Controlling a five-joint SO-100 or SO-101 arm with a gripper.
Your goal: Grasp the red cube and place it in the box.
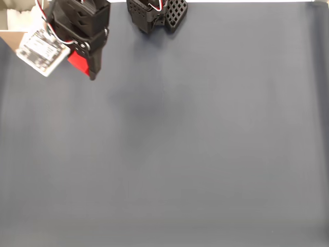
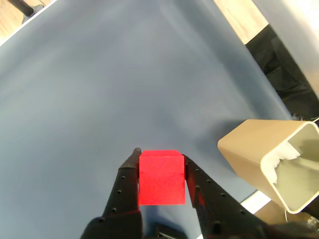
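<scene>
In the wrist view the red cube (image 2: 160, 177) is clamped between the two black fingers of my gripper (image 2: 159, 154), held clear above the grey cloth. The tan box (image 2: 259, 159) with its white interior stands to the right of the cube, tilted in this view, its opening facing right. In the fixed view the gripper (image 1: 91, 72) hangs at the top left with a sliver of the red cube (image 1: 77, 60) showing beside its finger. A corner of the box (image 1: 11, 37) peeks in at the left edge.
A grey cloth (image 1: 180, 144) covers the table. The arm's black base (image 1: 154, 14) sits at the top centre in the fixed view. A white circuit board (image 1: 42, 50) rides on the wrist. Wood floor and the cloth's edge (image 2: 239, 20) show top right in the wrist view.
</scene>
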